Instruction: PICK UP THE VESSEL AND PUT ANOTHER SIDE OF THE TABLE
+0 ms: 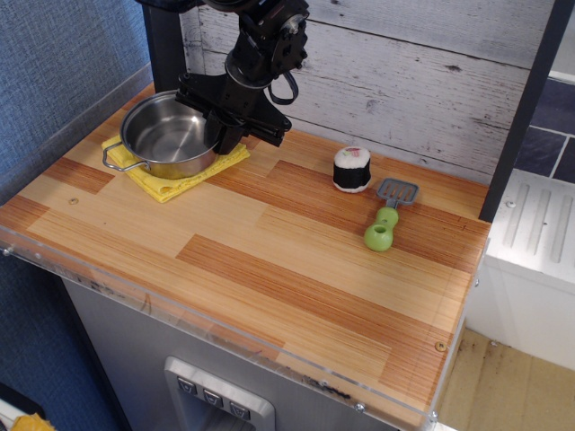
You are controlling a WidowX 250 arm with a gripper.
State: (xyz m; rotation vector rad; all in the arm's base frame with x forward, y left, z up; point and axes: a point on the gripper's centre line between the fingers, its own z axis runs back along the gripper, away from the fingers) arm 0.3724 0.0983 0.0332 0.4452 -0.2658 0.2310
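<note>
One arm is all we have here, and our gripper (225, 126) sits at the right rim of the pot (171, 136), in the far left corner of the table (269, 260). We see its black fingers (235, 135) drawn in close over that rim, seemingly pinching it, though the dark body of the wrist hides the contact, so we cannot say for sure that the grip is firm. The pot rests over a yellow cloth (184, 180), whose edges stick out in front and to the right of it. We cannot tell whether the pot's base touches the cloth or sits slightly lifted. One wire handle points toward the near left; the other is hidden behind the gripper. The shiny inside looks empty.

Well apart, toward the right of the table, stands a sushi roll (352, 169), black around the side and white on top. Just beside it, to its right, lies a spatula (386, 215) with a green handle and a grey slotted head, the head pointing toward the plank wall (404, 72).
</note>
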